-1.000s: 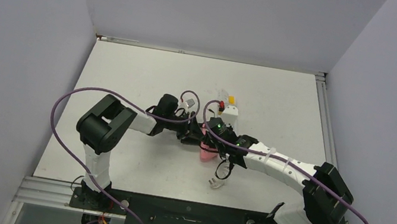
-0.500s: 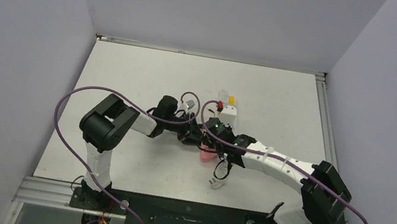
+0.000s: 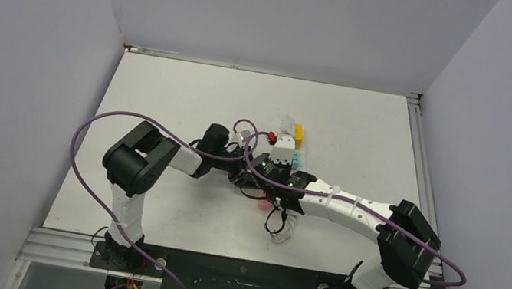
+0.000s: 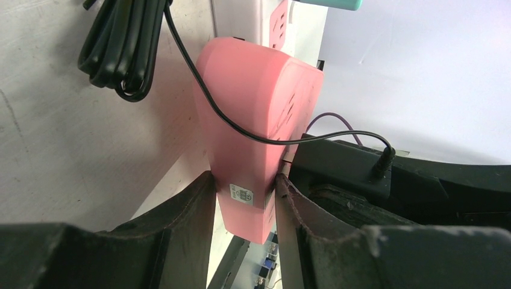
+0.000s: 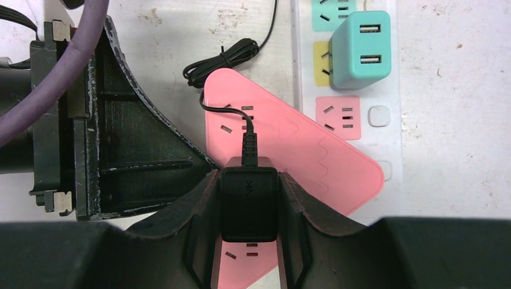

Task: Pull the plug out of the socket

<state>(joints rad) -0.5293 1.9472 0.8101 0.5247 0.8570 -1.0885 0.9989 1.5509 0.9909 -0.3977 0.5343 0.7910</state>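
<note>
Clamped hard, my right gripper (image 3: pixel 265 168) in the top cam. Vs 1 s ago, the R wrist has turned a little, so it now covers most of the pink socket (image 3: pixel 260 202) and only a sliver of pink shows. My left gripper (image 3: pixel 238 176) hasn't budged and sits at the socket's left side. My read: I'm set on the plug, but the pull isn't done. A white strip (image 3: pixel 284 147) w/ pastel outlets pokes out beyond both wrists, mid-table.

Left wrist cam: the left gripper (image 4: pixel 244 186) is squeezed on the narrow end of the socket (image 4: pixel 253 108), both pads on its sides, bracing it. A thin black cord (image 4: pixel 241 129) drapes across the pink face to the plug (image 4: pixel 346 165). The plug sits against that face w/ no gap I can see, so it's prob still seated.

Right wrist cam: the right gripper (image 5: pixel 248 180) pinches the plug (image 5: pixel 249 205) on both flanks. The socket (image 5: pixel 301 150) lies slantwise, partly over the white strip (image 5: pixel 385 78). A teal adapter (image 5: pixel 360 51) is plugged into that strip, apart from my fingers. The cord's coiled bundle (image 5: pixel 223 60) lies just beyond the socket. The left gripper's body is right beside my left finger, which is tight. I reckon a straight pull away from the face is needed, since any sideways drift would bump it.
</note>
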